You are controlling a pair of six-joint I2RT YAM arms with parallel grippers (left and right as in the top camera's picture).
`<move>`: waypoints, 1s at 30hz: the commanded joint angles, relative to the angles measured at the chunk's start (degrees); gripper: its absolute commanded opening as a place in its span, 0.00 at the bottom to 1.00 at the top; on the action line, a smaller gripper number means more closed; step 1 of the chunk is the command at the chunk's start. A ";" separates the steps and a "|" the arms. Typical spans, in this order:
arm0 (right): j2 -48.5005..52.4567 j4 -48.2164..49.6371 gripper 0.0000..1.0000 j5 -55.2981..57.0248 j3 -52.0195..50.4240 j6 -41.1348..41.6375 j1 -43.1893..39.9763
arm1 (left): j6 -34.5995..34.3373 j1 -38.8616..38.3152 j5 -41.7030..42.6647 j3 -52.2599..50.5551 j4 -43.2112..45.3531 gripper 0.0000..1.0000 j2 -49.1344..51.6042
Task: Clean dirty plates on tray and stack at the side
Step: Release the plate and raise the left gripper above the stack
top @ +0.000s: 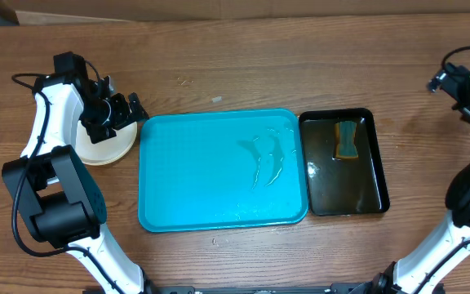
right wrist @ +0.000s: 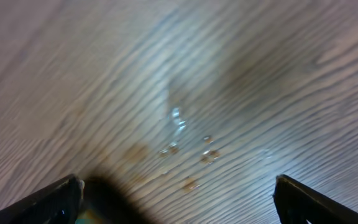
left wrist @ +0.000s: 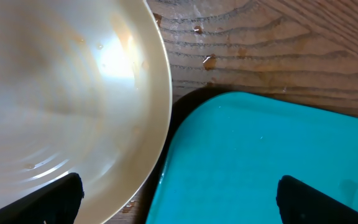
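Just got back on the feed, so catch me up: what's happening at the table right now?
No plate is left on the turquoise tray, only a little water. The plates sit on the table at its left side, and the left gripper hovers over them, fingers open, holding nothing. The right gripper is at the far right over bare wood, open and empty. The sponge lies in the black tray.

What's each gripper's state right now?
Left gripper: open, empty, over the plate rim.
Right gripper: open, empty, over the table.
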 commanded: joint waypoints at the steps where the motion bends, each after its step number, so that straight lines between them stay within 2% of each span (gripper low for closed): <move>1: -10.03 0.37 1.00 0.48 0.61 0.04 4.00 | -0.61 -0.17 -0.52 0.13 -0.11 1.00 -0.98; 19: -48.15 0.33 1.00 0.46 0.61 0.04 28.98 | -0.61 -0.17 -0.52 0.13 -0.11 1.00 -0.98; 30: -68.83 0.33 1.00 2.05 -2.21 -0.42 29.79 | -0.61 -0.17 -0.52 0.13 -0.11 1.00 -0.98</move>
